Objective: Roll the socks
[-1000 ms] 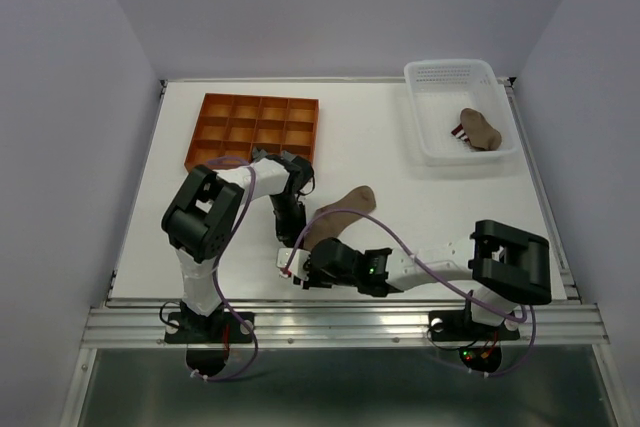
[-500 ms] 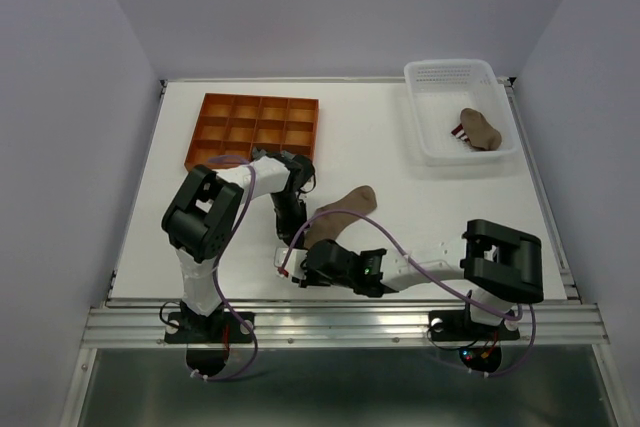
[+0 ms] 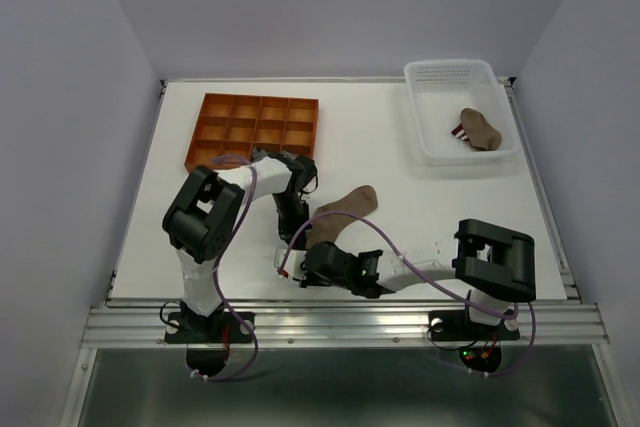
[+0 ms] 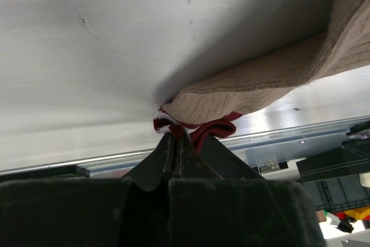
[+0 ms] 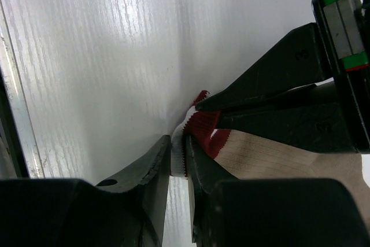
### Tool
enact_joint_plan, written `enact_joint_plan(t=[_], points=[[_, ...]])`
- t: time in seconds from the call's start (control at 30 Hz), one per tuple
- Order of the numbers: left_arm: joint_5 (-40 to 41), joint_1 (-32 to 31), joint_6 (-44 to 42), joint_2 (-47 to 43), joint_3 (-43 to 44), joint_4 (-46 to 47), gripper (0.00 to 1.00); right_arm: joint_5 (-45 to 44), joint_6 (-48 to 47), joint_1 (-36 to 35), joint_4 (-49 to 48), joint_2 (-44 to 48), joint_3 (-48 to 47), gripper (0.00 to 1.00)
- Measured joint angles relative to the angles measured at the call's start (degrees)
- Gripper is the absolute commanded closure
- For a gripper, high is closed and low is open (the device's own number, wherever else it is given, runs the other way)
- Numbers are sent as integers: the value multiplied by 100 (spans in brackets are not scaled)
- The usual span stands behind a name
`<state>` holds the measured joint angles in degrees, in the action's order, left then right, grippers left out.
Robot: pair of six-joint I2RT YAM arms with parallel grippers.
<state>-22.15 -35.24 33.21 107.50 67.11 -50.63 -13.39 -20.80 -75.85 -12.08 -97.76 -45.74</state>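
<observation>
Tan sock (image 3: 342, 209) lies near the middle of the table's (image 3: 400, 187) near edge. I see its red-white cuff (image 4: 199, 128) between my two grippers, my left gripper (image 4: 175, 139) clenched on it and my right gripper (image 5: 178, 153) closing on its edge. A second tan sock (image 3: 480, 129) sits in the white basket (image 3: 432, 75) at the far right corner.

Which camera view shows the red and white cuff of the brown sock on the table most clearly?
The right wrist view: the cuff is close, and its red and white stripes are clear. The left wrist view shows only a small, mostly red part of it. In the top view the arms mostly hide it.
</observation>
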Motion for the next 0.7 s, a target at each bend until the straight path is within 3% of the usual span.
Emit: enact_joint_plan(t=[0.3,0.4,0.53,0.6,0.7], points=[[-76,-4,-81,-129,-122,26,89,-50,90,0,-72,-120,9,78],[-74,-4,-140,-166,-129,28,87,-129,153,-11,-157,-164,9,84],[-72,-4,-192,-208,-142,26,71,-186,175,-37,-240,-221,9,99],[-79,-4,-214,-251,-142,26,60,-190,186,-42,-284,-247,9,99],[-70,-7,-238,-345,-142,22,57,-203,254,-39,-297,-249,9,99]])
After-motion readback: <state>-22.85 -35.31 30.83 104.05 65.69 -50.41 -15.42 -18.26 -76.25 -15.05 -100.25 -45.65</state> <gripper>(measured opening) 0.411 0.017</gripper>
